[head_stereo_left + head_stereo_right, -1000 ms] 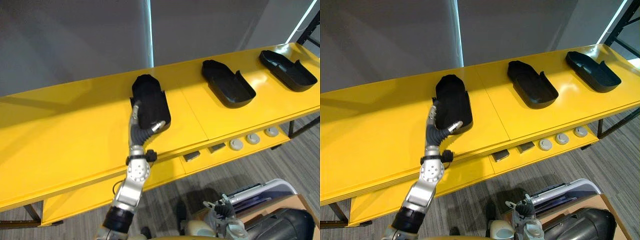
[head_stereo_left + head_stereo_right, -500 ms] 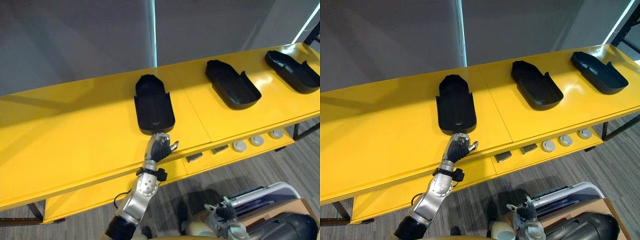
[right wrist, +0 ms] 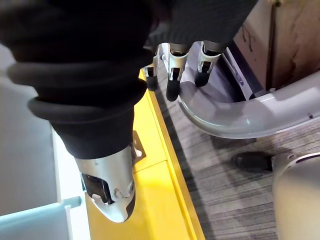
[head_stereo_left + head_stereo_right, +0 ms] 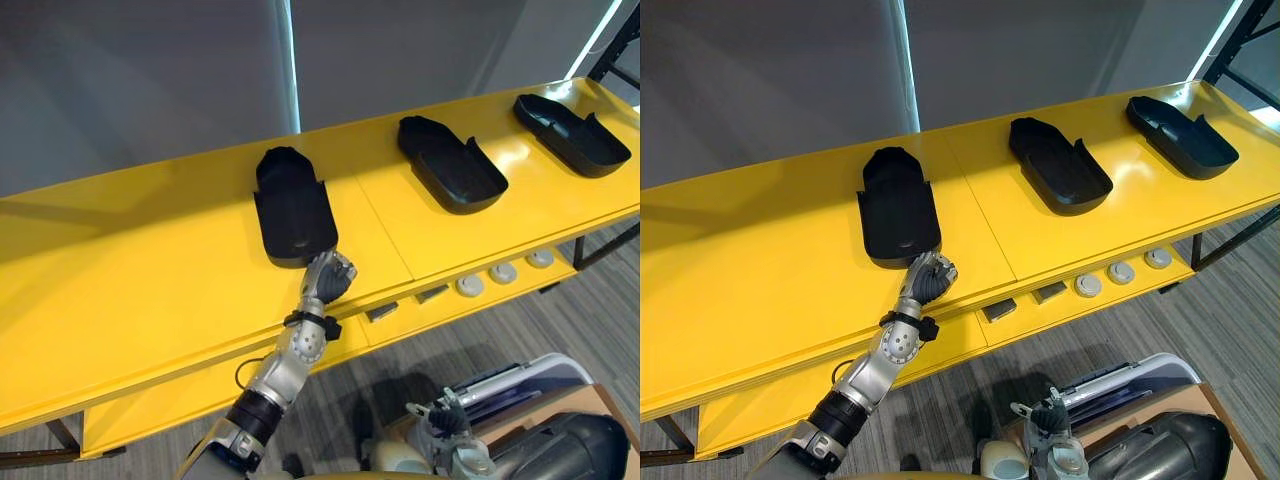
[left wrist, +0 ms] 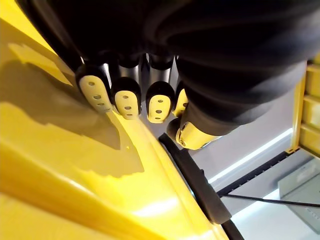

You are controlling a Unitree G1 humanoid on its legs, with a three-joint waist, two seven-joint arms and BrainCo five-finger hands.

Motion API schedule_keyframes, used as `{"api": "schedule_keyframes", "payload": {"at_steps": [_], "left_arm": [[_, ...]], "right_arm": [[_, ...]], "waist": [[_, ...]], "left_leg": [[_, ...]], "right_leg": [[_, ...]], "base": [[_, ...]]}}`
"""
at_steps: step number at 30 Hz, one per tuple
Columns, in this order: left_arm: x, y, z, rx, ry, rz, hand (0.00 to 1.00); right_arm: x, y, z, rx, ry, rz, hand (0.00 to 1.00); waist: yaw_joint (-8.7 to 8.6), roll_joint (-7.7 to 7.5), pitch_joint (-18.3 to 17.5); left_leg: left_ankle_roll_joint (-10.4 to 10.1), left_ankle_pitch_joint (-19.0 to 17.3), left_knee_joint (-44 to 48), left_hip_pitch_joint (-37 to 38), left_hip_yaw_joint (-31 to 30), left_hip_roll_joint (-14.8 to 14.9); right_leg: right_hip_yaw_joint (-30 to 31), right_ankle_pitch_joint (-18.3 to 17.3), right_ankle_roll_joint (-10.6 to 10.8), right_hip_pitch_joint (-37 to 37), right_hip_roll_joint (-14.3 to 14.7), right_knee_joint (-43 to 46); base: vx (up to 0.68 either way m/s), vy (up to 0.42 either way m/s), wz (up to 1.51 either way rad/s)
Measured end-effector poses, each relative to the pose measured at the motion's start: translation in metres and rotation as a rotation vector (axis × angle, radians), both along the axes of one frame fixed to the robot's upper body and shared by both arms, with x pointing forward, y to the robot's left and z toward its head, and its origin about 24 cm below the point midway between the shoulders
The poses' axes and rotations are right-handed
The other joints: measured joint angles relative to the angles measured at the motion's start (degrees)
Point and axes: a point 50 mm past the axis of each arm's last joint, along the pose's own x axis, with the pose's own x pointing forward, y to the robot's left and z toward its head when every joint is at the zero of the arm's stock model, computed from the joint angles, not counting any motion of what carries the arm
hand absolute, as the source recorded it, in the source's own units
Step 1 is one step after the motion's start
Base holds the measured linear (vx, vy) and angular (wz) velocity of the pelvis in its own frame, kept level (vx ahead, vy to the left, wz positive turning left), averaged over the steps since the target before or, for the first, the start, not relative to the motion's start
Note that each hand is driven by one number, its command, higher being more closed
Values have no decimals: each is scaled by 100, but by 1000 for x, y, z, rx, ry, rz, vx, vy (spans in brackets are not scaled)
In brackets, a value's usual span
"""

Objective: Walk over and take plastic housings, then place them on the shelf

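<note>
On the yellow shelf (image 4: 150,280), far left of the row, the left housing (image 4: 292,208) lies flat, open side up. Our left hand (image 4: 328,277) sits just beside its near end, fingers curled into a fist, holding nothing. The middle housing (image 4: 450,165) and right housing (image 4: 572,132) lie well apart further right. Our right hand (image 4: 447,422) hangs low at near right, fingers loose, empty. Risk, as we judge it: the fist is so close that a careless swing could clip the left housing, skewing it or dragging it towards the near edge.
</note>
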Motion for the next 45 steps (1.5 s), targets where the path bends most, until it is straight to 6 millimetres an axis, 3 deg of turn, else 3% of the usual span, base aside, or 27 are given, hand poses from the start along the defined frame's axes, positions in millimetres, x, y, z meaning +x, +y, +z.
{"api": "schedule_keyframes", "payload": {"at_steps": [11, 18, 21, 23, 24, 26, 27, 28, 30, 33, 34, 35, 36, 38, 39, 41, 42, 43, 45], "left_arm": [[14, -1, 15, 7, -46, 18, 100], [14, 0, 17, -2, -54, 22, 100], [10, -1, 26, -41, -89, 10, 100], [-1, -6, 44, -118, -153, -22, 100], [-13, -8, 71, -207, -268, -71, 100], [-23, -6, 91, -263, -356, -103, 100], [-34, -1, 116, -318, -476, -132, 100], [-38, 4, 126, -343, -522, -139, 100], [-56, 39, 155, -423, -700, -66, 100], [-71, 94, 168, -487, -838, 110, 100], [-77, 125, 168, -508, -881, 236, 100], [-86, 156, 163, -533, -912, 373, 100], [-93, 172, 160, -551, -929, 447, 100], [-117, 218, 143, -596, -960, 705, 100], [-123, 228, 136, -595, -950, 761, 100], [-144, 256, 98, -595, -820, 964, 100], [-149, 261, 85, -606, -770, 1014, 100], [-158, 269, 57, -630, -651, 1114, 0], [-174, 272, 10, -649, -415, 1241, 0]], "right_arm": [[3, 0, 1, 4, -4, -6, 0], [4, 1, 1, 5, -4, -6, 0], [5, 1, 1, 4, -6, -6, 0], [3, 0, 1, 3, -1, -11, 0], [1, -1, 0, 5, 4, -18, 0], [0, -1, 0, 3, 7, -18, 0], [-2, -2, -1, 1, 13, -19, 0], [-3, -3, -2, 0, 15, -20, 0], [-6, -5, -4, -7, 32, -17, 0], [-8, -9, -4, -17, 40, -15, 0], [-11, -10, -6, -18, 56, -15, 0], [-14, -11, -8, -19, 73, -16, 0], [-16, -12, -9, -20, 81, -17, 0], [-19, -19, -9, -28, 95, -37, 0], [-21, -20, -10, -27, 98, -46, 0], [-25, -24, -11, -26, 120, -80, 0], [-27, -25, -12, -26, 127, -85, 0], [-31, -25, -13, -28, 141, -83, 0], [-36, -24, -14, -24, 162, -86, 0]], "waist": [[-120, -49, 46], [-120, -83, 78], [-124, -66, 131], [-107, -59, 135], [-93, -59, 135], [-74, -59, 135], [-7, -56, 134], [34, -54, 135], [75, -46, 131], [197, -33, 134], [210, -35, 132], [240, -35, 128], [276, -37, 124], [528, -45, 108], [543, -48, 94], [634, -76, 60], [685, -85, 48], [773, -97, 5], [833, -107, -71]], "left_leg": [[35, 21, -97, 7, 32, -6], [36, 21, -95, 19, 36, -16], [37, 21, -84, 44, -11, -13], [38, 20, -54, 19, -47, -11], [39, 21, -29, -10, -125, -12], [39, 20, -10, -8, -135, -12], [40, 21, 4, -6, -141, -12], [40, 21, 12, -5, -145, -12], [41, 21, 58, 9, -184, -3], [44, 19, 118, 12, -250, -5], [45, 20, 139, 11, -375, -5], [46, 20, 151, 13, -465, -5], [45, 21, 148, 9, -488, -5], [64, 36, 145, -17, -530, -15], [66, 41, 146, -30, -559, -18], [73, 86, 134, -70, -687, -31], [72, 87, 136, -70, -689, -31], [72, 86, 139, -73, -700, -28], [94, 67, 168, -75, -703, -17]], "right_leg": [[-3, 3, -5, -50, 6, 3], [-9, 4, -5, -38, -2, 1], [-62, 3, -5, 13, -6, 2], [-74, 1, -6, 21, -15, 4], [-118, -1, -5, 36, -28, 8], [-124, -2, -5, 53, -30, 14], [-127, -1, -6, 67, -32, 27], [-130, -1, -6, 80, -32, 27], [-165, -3, -8, 168, -31, 27], [-227, -1, -10, 234, -42, 27], [-333, -11, -25, 305, -54, 26], [-422, -19, -33, 356, -66, 17], [-448, -19, -34, 365, -72, 7], [-475, -19, -35, 365, -87, 6], [-501, -19, -35, 368, -93, 6], [-626, -20, -36, 390, -121, 11], [-628, -20, -36, 394, -121, 18], [-645, -22, -37, 399, -122, 27], [-699, -46, -45, 431, -128, 28]], "base": [[28, 23, -2], [0, 0, 0], [-16, 7, 7], [-10, 18, 14], [-2, 19, 18], [-1, 9, 8], [0, 0, 0], [-25, 10, 6], [-38, 7, 9], [-41, 5, 16], [-58, 1, 42], [-60, 2, 43], [-62, 6, 26], [-47, 10, 14], [-30, 12, 27], [-10, 15, 29], [2, 20, 12], [4, 17, 4], [11, 18, 11]]}}
